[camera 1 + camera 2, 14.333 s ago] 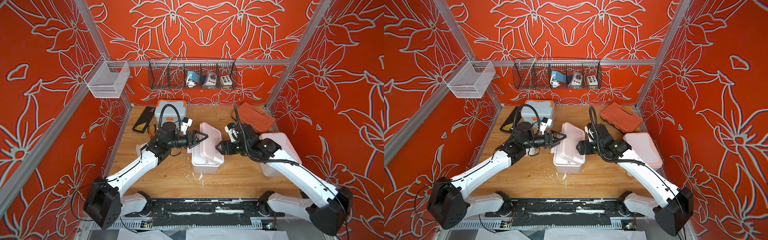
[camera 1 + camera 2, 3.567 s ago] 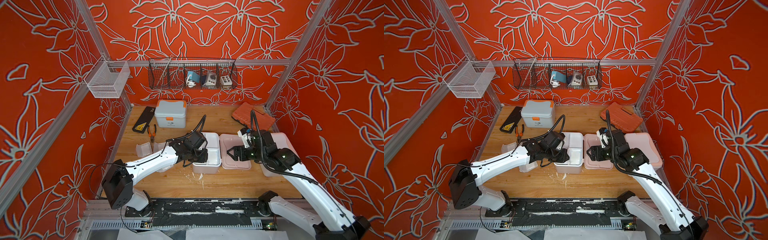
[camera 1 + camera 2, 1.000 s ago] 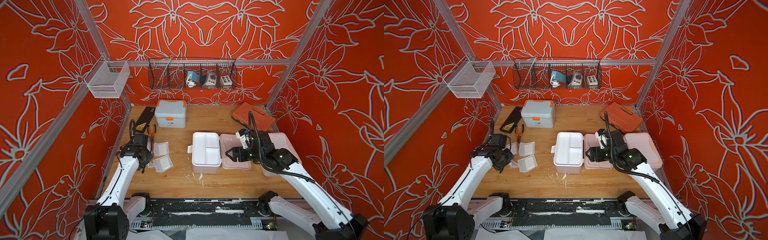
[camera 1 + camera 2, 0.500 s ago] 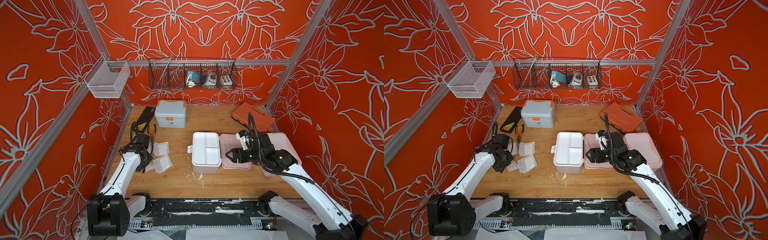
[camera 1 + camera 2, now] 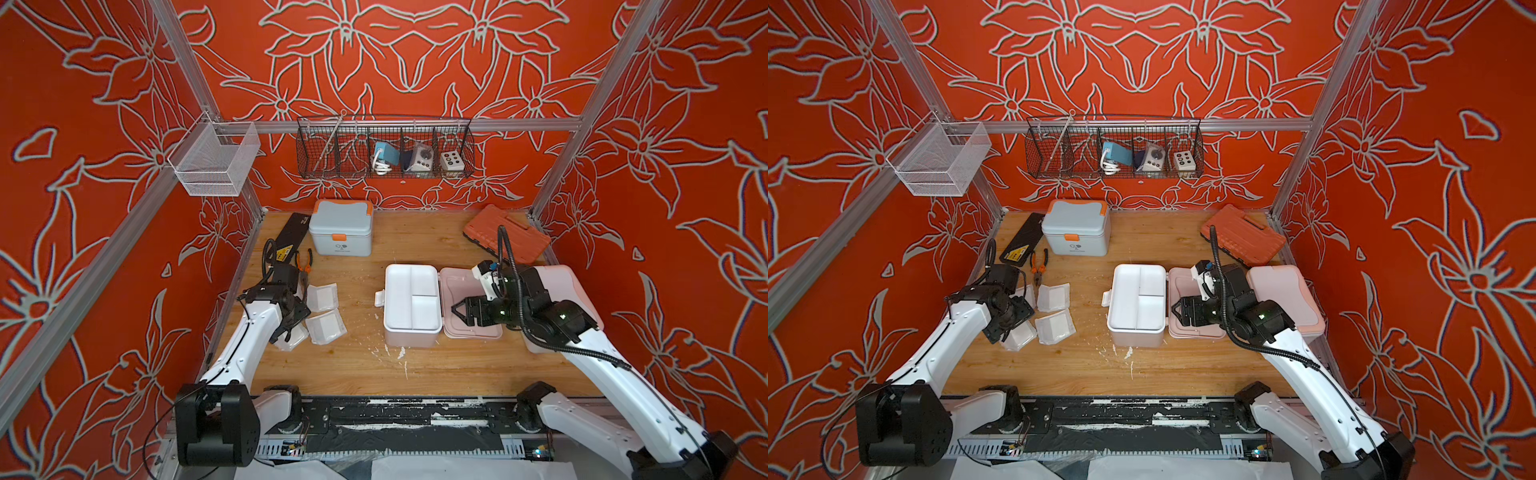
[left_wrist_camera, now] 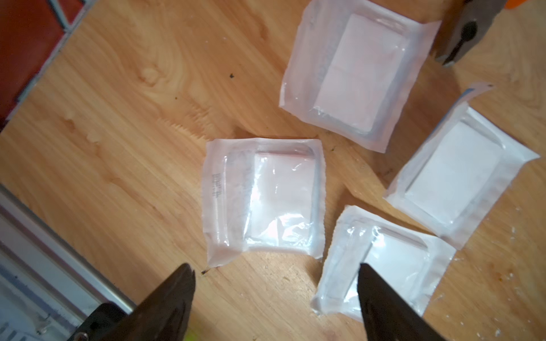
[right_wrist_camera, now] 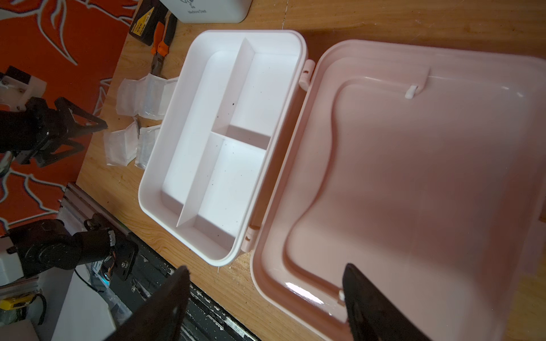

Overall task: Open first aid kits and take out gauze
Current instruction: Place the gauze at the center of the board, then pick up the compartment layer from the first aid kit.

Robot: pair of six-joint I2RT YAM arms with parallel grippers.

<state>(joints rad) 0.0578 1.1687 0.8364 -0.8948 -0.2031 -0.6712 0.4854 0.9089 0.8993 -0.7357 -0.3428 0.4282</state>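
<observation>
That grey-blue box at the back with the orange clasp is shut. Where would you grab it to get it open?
Probably by the orange clasp on the front wall of the grey-blue box, coming from the arms' side. It is the one small tab standing out from smooth, rounded walls, right at the lid's seam.

- walls (image 5: 415,62): orange-red, with large flowers outlined in pale grey
- table (image 5: 353,365): light wood grain, white flecks near the middle
- far left kit (image 5: 341,232): blue-grey, orange trim and latch
- open kit (image 5: 411,303) in the middle: white divided inside, peach-pink lid (image 5: 457,280)
- right kit (image 5: 573,278): pale pink
- gauze packets (image 6: 263,200), left: white pads in clear wrapping
- tool case (image 5: 507,232), far right: ribbed orange-red
- flat case (image 5: 293,232), far left: black with a yellow label
- pliers (image 5: 305,266): orange and black handles
- left arm (image 5: 253,332) and right arm (image 5: 623,386): white with black joints
</observation>
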